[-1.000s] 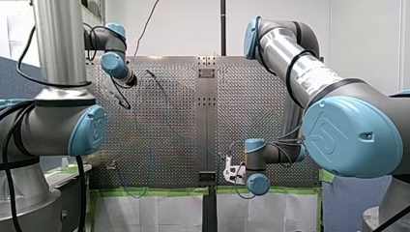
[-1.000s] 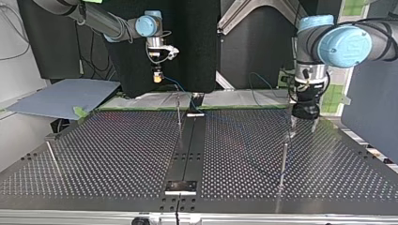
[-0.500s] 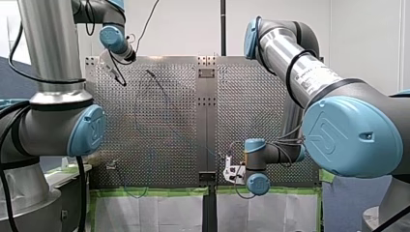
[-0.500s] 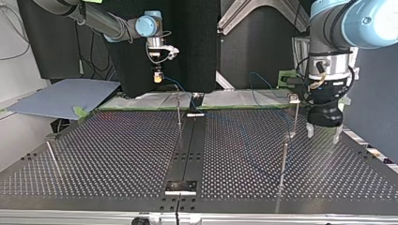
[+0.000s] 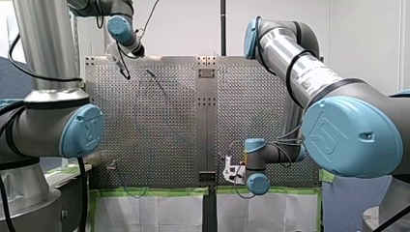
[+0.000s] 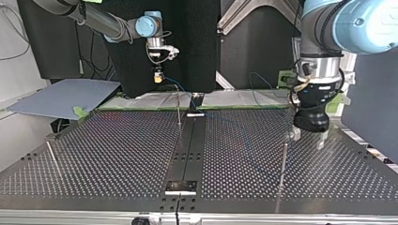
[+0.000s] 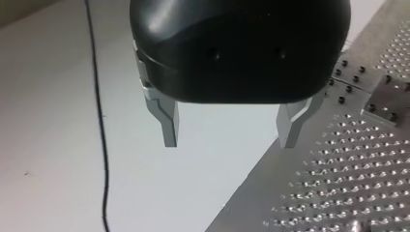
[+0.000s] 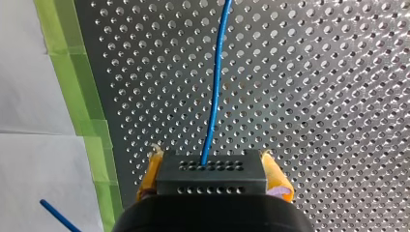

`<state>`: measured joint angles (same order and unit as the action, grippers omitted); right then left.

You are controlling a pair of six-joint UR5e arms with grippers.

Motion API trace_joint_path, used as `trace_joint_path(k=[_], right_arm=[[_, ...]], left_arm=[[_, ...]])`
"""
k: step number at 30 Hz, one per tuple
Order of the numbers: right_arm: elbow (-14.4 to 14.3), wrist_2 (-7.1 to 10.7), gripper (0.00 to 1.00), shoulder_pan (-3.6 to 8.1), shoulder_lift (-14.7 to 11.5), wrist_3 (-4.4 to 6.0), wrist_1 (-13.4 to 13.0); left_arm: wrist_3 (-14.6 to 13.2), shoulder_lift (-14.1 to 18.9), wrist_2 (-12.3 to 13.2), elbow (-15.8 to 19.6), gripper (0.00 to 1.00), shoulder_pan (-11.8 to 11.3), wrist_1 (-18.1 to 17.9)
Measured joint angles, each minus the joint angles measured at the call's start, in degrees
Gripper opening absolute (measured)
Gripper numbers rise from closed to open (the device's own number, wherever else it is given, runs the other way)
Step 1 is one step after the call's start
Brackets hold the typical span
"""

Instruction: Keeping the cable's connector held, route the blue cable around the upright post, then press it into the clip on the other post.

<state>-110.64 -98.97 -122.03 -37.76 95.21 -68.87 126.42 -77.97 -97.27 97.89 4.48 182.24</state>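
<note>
Left hand shifted; right wrist view shows connector clamped.

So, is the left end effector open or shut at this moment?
Open. In the left wrist view the left end effector has its two metal fingers standing wide apart, with nothing held between them.

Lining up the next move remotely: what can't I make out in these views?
- Cable route: too thin and faint in the front and top views to tell whether it rounds a post.
- Clip: not found; in the top view my left gripper may cover it.
- Left wrist view: no blue cable or post, only a black cable and the table edge.
- Right wrist view: the connector hides most of the pads.
</note>
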Motion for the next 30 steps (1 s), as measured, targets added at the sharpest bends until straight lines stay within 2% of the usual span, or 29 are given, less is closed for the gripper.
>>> trace_joint_path(k=[4, 10, 22, 30], right_arm=[[0.01, 0.00, 0.00, 0.00, 0.00, -0.01, 0.09], [0.01, 0.00, 0.00, -0.01, 0.00, -0.01, 0.14], [0.02, 0.00, 0.00, -0.01, 0.00, -0.01, 0.21], [0.01, 0.00, 0.00, -0.01, 0.00, -0.01, 0.22]], left_arm=[[-2.07, -0.96, -1.28, -2.07, 1.00, 1.72, 2.05], [-5.07, -1.49, -1.85, -4.55, 1.00, 2.35, 5.07], [-10.90, -4.16, -2.42, -4.91, 1.00, 2.36, 10.89], [-14.44, -4.48, -2.52, -4.92, 1.00, 2.29, 14.43]])
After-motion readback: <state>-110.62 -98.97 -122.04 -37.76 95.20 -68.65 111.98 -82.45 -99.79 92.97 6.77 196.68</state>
